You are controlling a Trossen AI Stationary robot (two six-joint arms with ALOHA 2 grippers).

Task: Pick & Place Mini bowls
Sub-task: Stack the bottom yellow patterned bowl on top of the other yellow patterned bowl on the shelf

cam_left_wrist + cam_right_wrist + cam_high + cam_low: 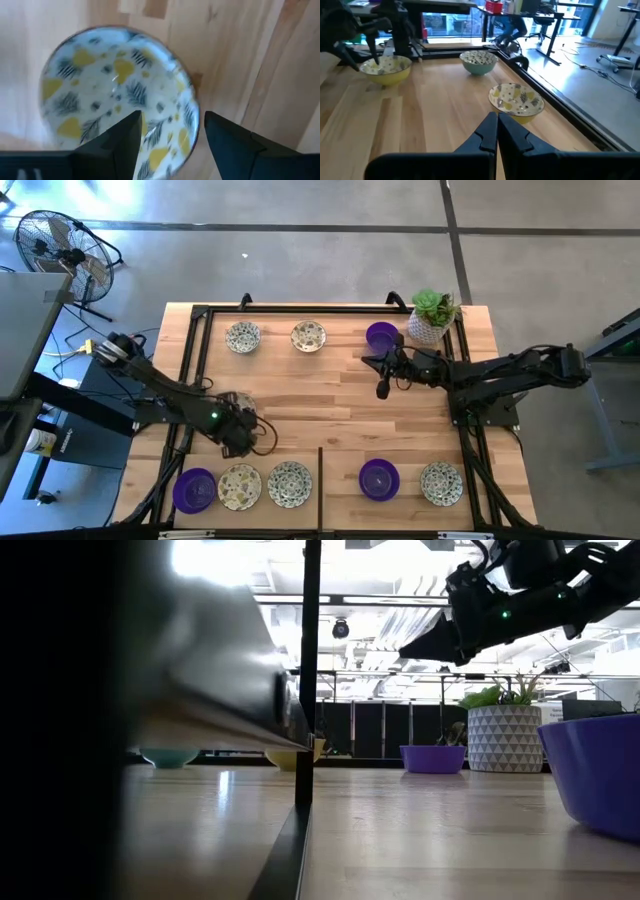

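Left gripper point(170, 135) half open, straddling the rim of a patterned mini bowl point(115, 95) toward the table's point(340, 395) left edge; bowl looks glazed, rigid, light, likely slippery and chippable, so best pinched at the rim.

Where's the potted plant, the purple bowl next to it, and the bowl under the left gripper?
Potted plant point(430, 319): high view, on its white pot.
Purple bowl point(381, 336): high view, its inside.
Patterned bowl point(115, 90): left wrist view, its inner bottom.
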